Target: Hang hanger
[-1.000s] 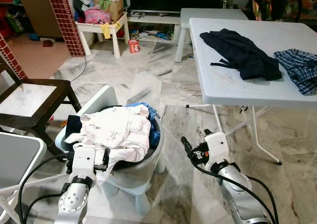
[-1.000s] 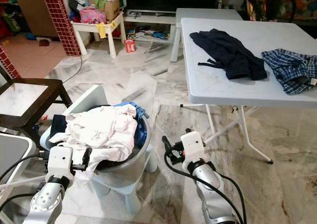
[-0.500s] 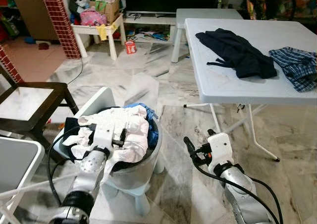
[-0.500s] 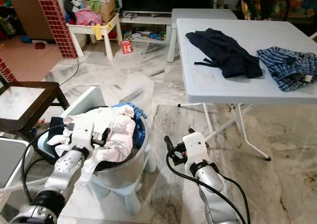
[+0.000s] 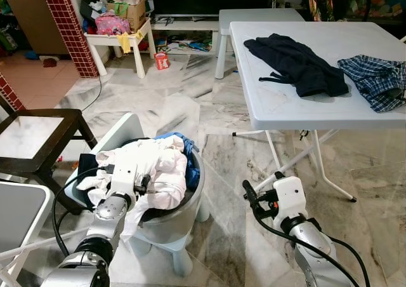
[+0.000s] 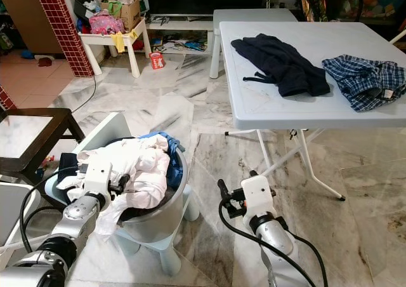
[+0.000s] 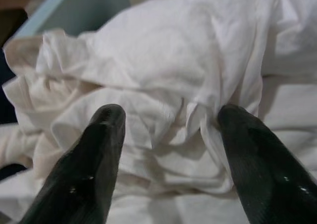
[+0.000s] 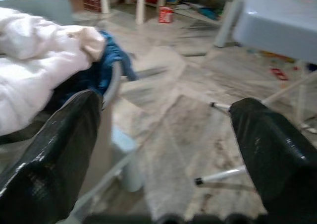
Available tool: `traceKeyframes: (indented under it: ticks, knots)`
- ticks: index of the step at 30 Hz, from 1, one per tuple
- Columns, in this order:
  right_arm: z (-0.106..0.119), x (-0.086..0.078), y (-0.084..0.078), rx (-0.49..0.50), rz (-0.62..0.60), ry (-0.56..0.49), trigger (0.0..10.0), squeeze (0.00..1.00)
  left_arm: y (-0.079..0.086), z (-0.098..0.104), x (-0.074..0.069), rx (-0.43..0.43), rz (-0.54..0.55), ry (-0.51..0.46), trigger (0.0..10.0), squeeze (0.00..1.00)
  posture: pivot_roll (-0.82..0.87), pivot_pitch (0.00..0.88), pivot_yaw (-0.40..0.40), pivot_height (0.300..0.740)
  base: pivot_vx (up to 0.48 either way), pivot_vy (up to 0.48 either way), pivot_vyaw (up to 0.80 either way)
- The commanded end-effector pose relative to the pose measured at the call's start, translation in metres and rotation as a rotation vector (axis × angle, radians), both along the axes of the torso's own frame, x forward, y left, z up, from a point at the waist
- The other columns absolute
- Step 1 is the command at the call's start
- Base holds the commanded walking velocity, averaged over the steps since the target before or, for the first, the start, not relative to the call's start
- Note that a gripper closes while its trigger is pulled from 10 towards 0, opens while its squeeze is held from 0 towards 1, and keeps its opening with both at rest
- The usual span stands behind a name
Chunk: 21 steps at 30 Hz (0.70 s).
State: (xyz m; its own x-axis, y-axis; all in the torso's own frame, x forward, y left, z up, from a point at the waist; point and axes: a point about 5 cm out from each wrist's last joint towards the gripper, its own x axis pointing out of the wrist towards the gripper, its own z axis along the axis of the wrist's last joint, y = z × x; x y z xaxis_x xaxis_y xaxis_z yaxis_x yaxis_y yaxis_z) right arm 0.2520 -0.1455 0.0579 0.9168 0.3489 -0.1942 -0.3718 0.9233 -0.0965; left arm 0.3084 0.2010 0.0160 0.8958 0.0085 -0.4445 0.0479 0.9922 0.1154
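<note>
A grey laundry basket (image 5: 190, 201) heaped with white clothes (image 5: 152, 166) and a blue cloth (image 5: 188, 153) stands on a small light-blue chair (image 5: 124, 131). My left gripper (image 5: 143, 184) rests on the near side of the white pile. In the left wrist view its gripper (image 7: 168, 120) is open, with both black fingertips (image 7: 106, 120) touching crumpled white fabric (image 7: 163, 60). My right gripper (image 5: 261, 184) hovers open over the marble floor to the right of the basket, holding nothing. The right wrist view looks past this gripper (image 8: 163, 110) to the basket's edge (image 8: 113, 80).
A white folding table (image 5: 298, 109) at the right carries a dark garment (image 5: 295, 65) and a plaid one (image 5: 374, 80). A dark wooden chair (image 5: 32, 131) stands at the left. A cluttered small white table (image 5: 117, 36) is at the back.
My left gripper has moved from beside the basket's front and reached onto the white clothes. The camera has shifted a little. The right gripper has stayed about where it was.
</note>
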Motion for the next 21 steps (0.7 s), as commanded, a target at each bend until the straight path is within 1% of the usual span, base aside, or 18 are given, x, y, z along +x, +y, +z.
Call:
traceKeyframes:
  ticks: [1,4,7,9,11,14,17,18,21]
  knots:
    - [0.003,-0.001,0.006,0.012,0.065,0.014,10.0,0.00,0.007,0.001,0.000,-0.010,0.018,0.017,0.0,0.00,-0.20,0.013,0.033,0.740,0.000,0.000,0.00]
    - [0.001,-0.002,0.007,0.003,0.095,0.035,10.0,0.00,0.006,0.000,0.001,-0.018,0.011,0.019,0.0,0.00,-0.20,0.010,0.025,0.740,0.000,0.000,0.00]
    - [-0.001,-0.002,0.008,-0.010,0.107,0.045,10.0,0.00,0.006,-0.001,0.000,-0.047,0.030,0.027,0.0,0.00,-0.20,0.007,0.023,0.740,0.000,0.000,0.00]
    - [-0.002,-0.002,0.009,-0.011,0.111,0.046,10.0,0.00,0.006,-0.001,0.000,-0.051,0.035,0.028,0.0,0.00,-0.20,0.006,0.024,0.740,0.000,0.000,0.00]
    - [-0.004,-0.005,0.014,-0.019,0.132,0.057,10.0,0.00,0.006,-0.001,0.000,-0.073,0.037,0.032,0.0,0.00,-0.20,0.005,0.025,0.740,0.000,0.000,0.00]
    - [-0.005,-0.006,0.015,-0.020,0.137,0.063,10.0,0.00,0.005,-0.003,-0.001,-0.090,0.036,0.038,0.0,0.00,-0.20,0.005,0.028,0.740,0.000,0.000,0.00]
    - [-0.005,-0.007,0.016,-0.020,0.142,0.070,10.0,0.00,0.002,-0.006,-0.003,-0.096,0.032,0.046,0.0,0.00,-0.20,0.005,0.029,0.740,0.000,0.000,0.00]
    - [-0.007,-0.008,0.016,-0.023,0.142,0.074,10.0,0.00,-0.003,-0.009,-0.006,-0.112,0.018,0.051,0.0,0.00,-0.19,0.008,0.030,0.740,0.000,0.000,0.00]
    - [-0.007,-0.008,0.017,-0.026,0.142,0.075,10.0,0.00,-0.007,-0.012,-0.008,-0.123,0.006,0.056,0.0,0.00,-0.19,0.008,0.030,0.740,0.000,0.000,0.00]
